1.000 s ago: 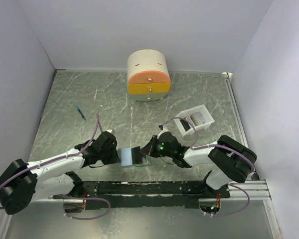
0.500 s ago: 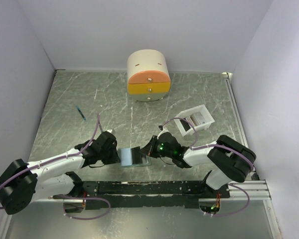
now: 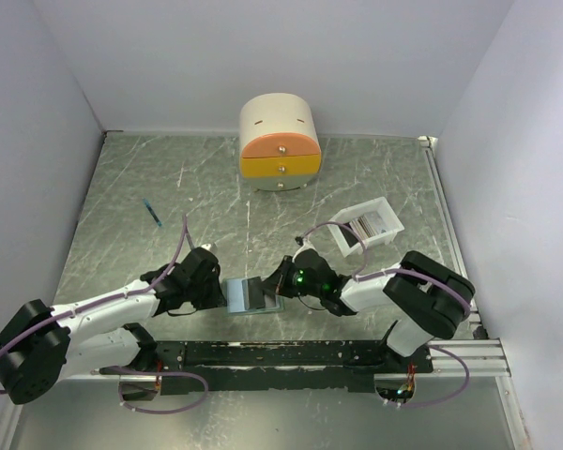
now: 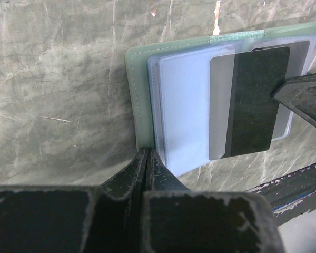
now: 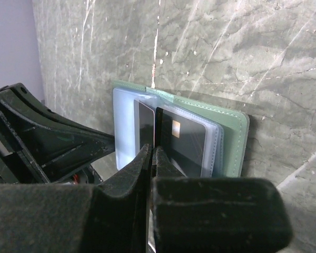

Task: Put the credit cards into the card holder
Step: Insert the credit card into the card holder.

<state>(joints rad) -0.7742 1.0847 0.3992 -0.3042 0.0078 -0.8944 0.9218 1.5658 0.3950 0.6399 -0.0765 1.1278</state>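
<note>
Down low at the near edge of the table (image 3: 216,187), we see the left gripper (image 4: 148,154) clenched, its two fingers pressed flat together on the near edge of the card holder (image 4: 138,100), right where the grey-green cover meets the pale blue pockets. The open holder lies directly ahead of those fingertips, cover underneath and clear pockets on top.

Further ahead of the left gripper, across the pockets, sits a dark credit card (image 4: 258,100) with a pale grey band along its nearer side. Its top edge lies under a clear pocket flap, but we cannot tell how far in it sits.

At the card's far edge the right gripper (image 5: 151,152) meets it. Its jaws are closed to a thin slit and pinch the card, which we see nearly edge-on from the right wrist. Just right of those jaws a second dark card (image 5: 185,143) rests behind a clear pocket against the green cover.

Beyond the right gripper and to its right, well apart, stands a white tray (image 3: 383,206).
</note>
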